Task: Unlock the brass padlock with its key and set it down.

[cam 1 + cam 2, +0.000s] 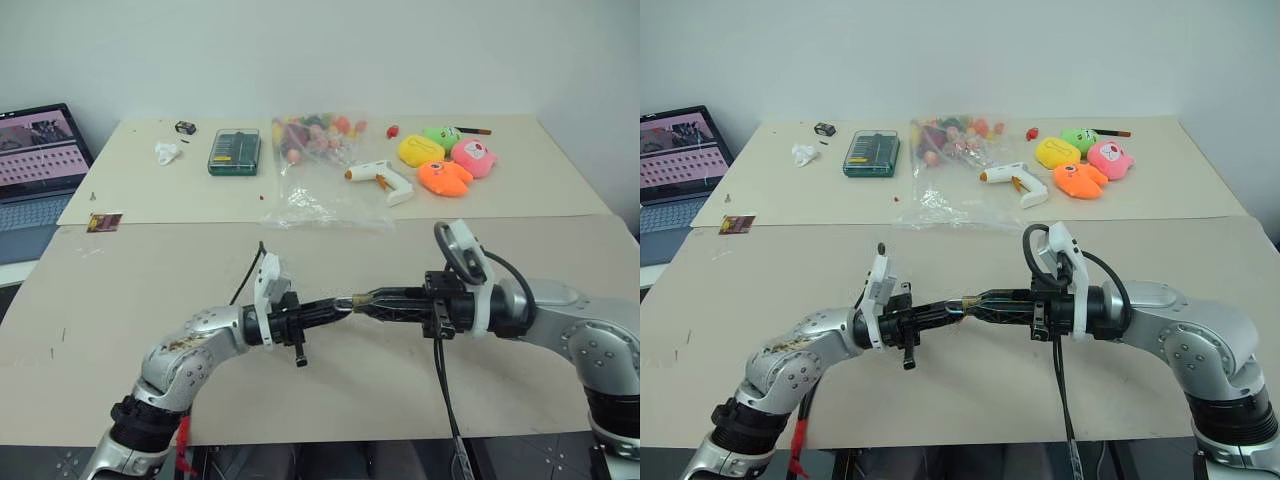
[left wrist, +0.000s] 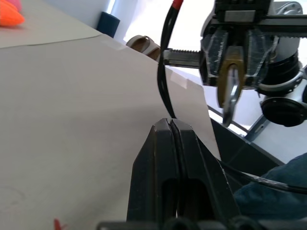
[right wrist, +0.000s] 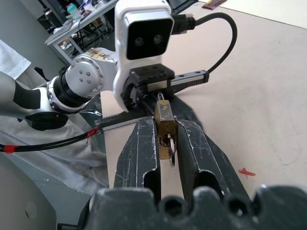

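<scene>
Right gripper (image 3: pixel 165 143) clamps the brass padlock (image 3: pixel 164 125); its wrist view reveals the key (image 3: pixel 171 149) at six o'clock. Left gripper (image 2: pixel 171 125) is clenched empty.

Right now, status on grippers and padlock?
Right gripper shut on brass padlock, key in it. Left gripper shut, empty, facing it. Padlock's shackle between.
</scene>
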Controlling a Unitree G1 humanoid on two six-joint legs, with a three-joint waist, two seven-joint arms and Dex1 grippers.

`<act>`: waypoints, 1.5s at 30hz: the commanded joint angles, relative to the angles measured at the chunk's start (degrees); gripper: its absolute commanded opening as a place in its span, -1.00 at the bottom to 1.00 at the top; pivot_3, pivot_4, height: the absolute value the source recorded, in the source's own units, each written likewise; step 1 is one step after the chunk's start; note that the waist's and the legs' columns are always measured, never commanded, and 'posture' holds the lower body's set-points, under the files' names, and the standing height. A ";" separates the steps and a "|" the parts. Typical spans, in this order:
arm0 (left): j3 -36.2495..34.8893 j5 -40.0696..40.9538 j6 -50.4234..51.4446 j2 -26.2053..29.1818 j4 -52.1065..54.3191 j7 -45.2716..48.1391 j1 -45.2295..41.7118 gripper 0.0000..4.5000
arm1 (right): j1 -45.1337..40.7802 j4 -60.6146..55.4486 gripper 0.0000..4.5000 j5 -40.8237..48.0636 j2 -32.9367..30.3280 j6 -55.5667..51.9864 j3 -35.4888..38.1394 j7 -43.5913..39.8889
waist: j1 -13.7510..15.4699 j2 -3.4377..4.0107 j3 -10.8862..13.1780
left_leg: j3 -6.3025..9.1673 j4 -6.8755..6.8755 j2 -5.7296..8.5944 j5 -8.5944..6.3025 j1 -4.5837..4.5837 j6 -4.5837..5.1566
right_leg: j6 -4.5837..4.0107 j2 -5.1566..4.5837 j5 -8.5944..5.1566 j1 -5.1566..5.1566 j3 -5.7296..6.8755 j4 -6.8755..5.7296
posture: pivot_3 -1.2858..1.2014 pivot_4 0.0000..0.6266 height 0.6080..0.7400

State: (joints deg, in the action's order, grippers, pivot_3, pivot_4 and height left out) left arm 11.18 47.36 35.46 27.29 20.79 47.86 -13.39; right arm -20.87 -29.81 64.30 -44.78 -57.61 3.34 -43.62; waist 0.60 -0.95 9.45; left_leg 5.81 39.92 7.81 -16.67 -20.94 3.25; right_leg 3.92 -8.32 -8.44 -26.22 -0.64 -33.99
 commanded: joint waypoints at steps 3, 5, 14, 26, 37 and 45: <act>-0.03 0.27 0.75 -0.38 4.42 0.21 2.11 -0.97 | 0.96 -0.21 -0.95 -1.55 -1.74 1.69 1.52 -2.43 | 0.11 0.00 0.00 | 0.00 0.00 0.00 0.00 0.00 0.00 | 0.00 -0.01 0.00 0.01 -0.01 0.01 | 0.03 -0.52 1.00; -0.11 0.57 1.13 -0.92 4.88 -0.29 2.55 -0.97 | 1.16 0.16 -0.95 -2.05 -2.18 1.68 1.58 -3.14 | 0.08 0.00 0.00 | 0.00 0.00 0.00 0.00 0.00 0.00 | 0.00 -0.01 0.00 0.02 -0.01 0.01 | 0.03 -0.52 1.00; -0.58 -0.45 1.34 -1.09 4.32 0.25 2.54 -0.97 | -0.32 0.58 -0.95 -0.98 -2.72 0.17 2.30 -3.73 | 0.12 0.00 0.00 | 0.00 0.00 -0.01 0.00 0.00 0.00 | -0.01 -0.01 0.00 0.02 -0.01 0.01 | 0.03 -0.52 1.00; -2.48 0.23 2.82 -5.29 1.21 -3.45 0.63 -0.97 | 0.99 -0.87 -0.95 5.09 -4.89 -1.68 5.31 -3.92 | 0.27 -0.02 0.01 | 0.00 0.00 -0.01 -0.01 -0.01 0.01 | -0.01 -0.02 0.00 0.03 -0.01 0.03 | 0.03 -0.52 1.00; -4.94 4.28 7.14 -5.31 4.57 -4.87 -0.52 -0.97 | 2.15 -0.63 -0.95 3.28 -5.20 -0.67 4.77 -4.68 | 0.21 -0.02 0.01 | 0.00 0.00 -0.01 -0.01 -0.02 0.00 | 0.00 -0.02 0.00 0.02 -0.01 0.02 | 0.03 -0.52 1.00; -5.12 7.22 10.01 -5.71 6.85 -6.93 -0.62 -0.97 | 0.89 1.73 -0.95 0.94 -5.23 -0.50 4.21 -5.94 | 0.20 -0.02 0.01 | 0.00 0.00 -0.01 0.00 -0.01 0.00 | 0.00 -0.02 0.00 0.02 -0.01 0.02 | 0.03 -0.52 1.00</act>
State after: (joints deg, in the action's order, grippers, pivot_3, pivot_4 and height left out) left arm 7.01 53.39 45.27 21.84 25.20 41.05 -13.60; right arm -19.04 -27.83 65.41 -49.33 -59.26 6.82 -48.60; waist 0.80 -0.97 9.46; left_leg 5.81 39.92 7.80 -16.67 -20.95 3.25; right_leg 3.92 -8.33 -8.44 -26.19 -0.66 -33.97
